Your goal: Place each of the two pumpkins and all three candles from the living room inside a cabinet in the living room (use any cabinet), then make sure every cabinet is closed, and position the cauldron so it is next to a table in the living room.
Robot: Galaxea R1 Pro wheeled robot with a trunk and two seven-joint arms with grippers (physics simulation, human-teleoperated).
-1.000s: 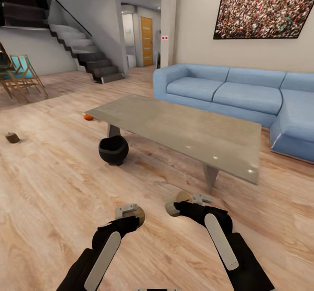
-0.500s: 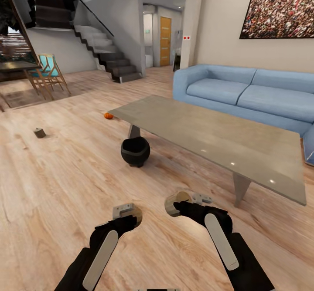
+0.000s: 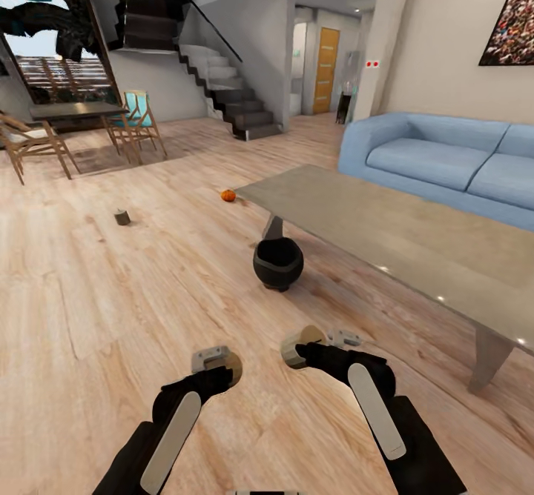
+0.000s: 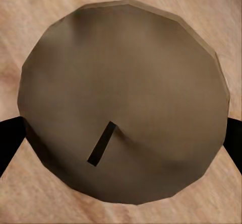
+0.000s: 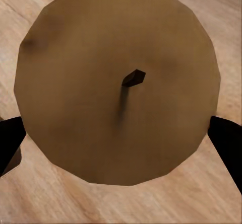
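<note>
Each gripper is clenched on a candle: the left gripper (image 3: pixel 219 362) holds one candle (image 4: pixel 121 100) and the right gripper (image 3: pixel 299 348) holds another candle (image 5: pixel 117 83), both low over the plank floor (image 3: pixel 89 310) in front of the table. In the wrist views each candle is a squat, faceted, dull tan disc with a short dark wick, and black fingers (image 5: pixel 226 138) press only its opposite edges. That is the likely weak point: the waxy sides look smooth and the hold is narrow, so a jolt while the robot drives could let a candle slip and roll off. The third candle (image 3: pixel 122 217) stands on the floor well to the left of the table (image 3: pixel 386 232). A small ribbed orange pumpkin (image 3: pixel 228 195) lies just off the table's far left corner. The round black cauldron (image 3: pixel 278 264) already sits beside the table's slanted grey leg, and a careless pass might knock it away from the glossy grey surface.
</note>
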